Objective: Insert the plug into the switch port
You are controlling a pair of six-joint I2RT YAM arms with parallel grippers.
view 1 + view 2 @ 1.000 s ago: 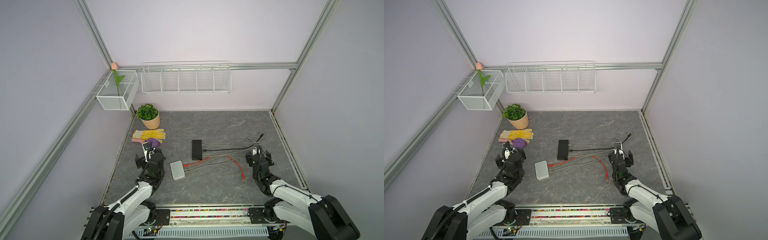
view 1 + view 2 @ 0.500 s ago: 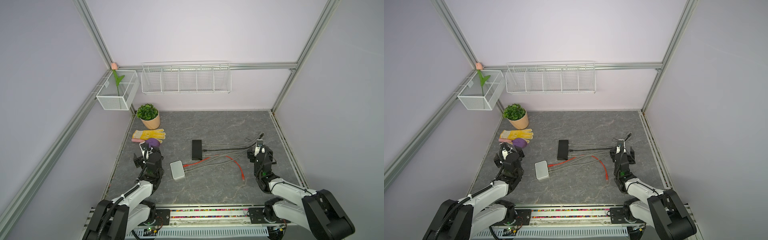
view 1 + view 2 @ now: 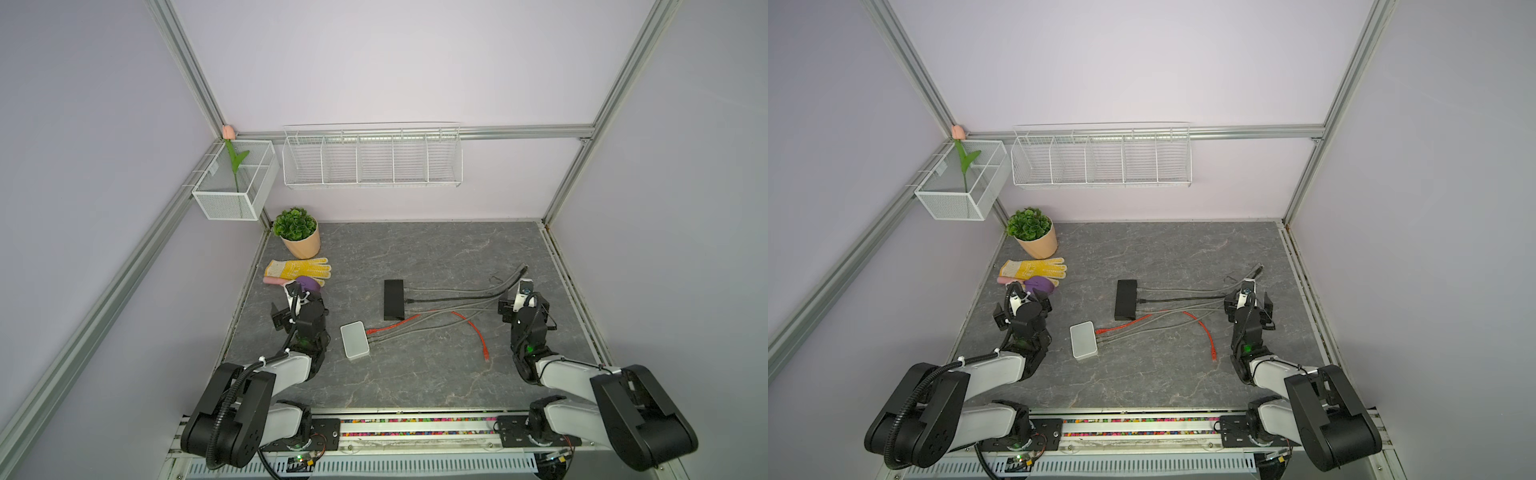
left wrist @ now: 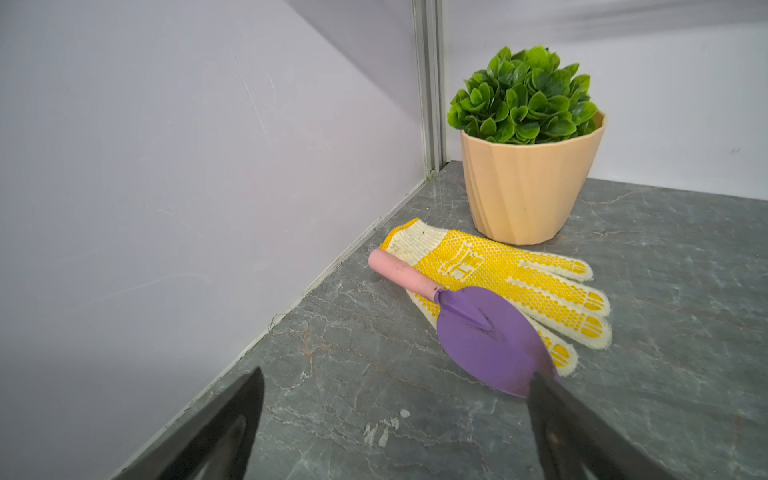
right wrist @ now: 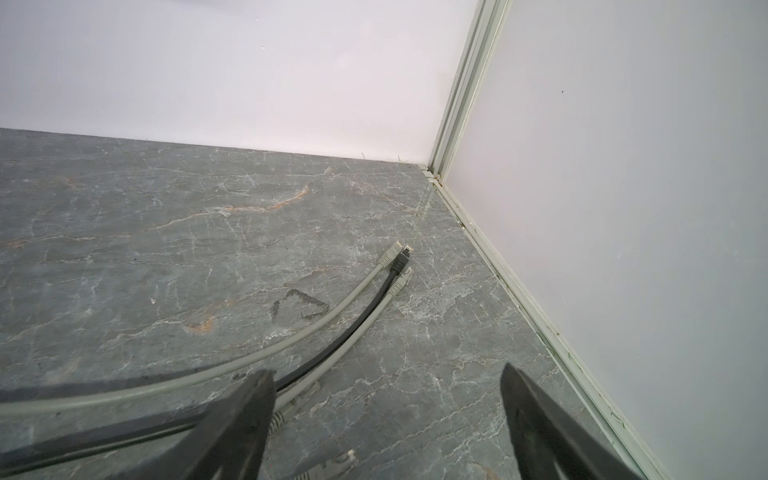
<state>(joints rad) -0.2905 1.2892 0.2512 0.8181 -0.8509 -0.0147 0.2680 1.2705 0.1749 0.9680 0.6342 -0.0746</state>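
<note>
Right wrist view: the right gripper (image 5: 386, 382) hangs with its jaws spread and empty over the grey and black cables (image 5: 332, 348). Just beyond, near the wall, three loose plugs (image 5: 401, 262) lie bunched and touching, so a pinch there could catch two at once, or the wrong one. Farther off, in a top view, nothing steadies the black switch (image 3: 393, 298). The left gripper (image 4: 397, 378), also spread, faces the trowel (image 4: 490, 336), so a tugged cable may drag the switch.

The black switch (image 3: 393, 305) lies flat in the middle of the frame, with wires (image 3: 453, 299) stuck in its right side. The orange wire (image 3: 473, 328) ends in a loose plug (image 3: 485, 360), lying lower right, well apart.
</note>
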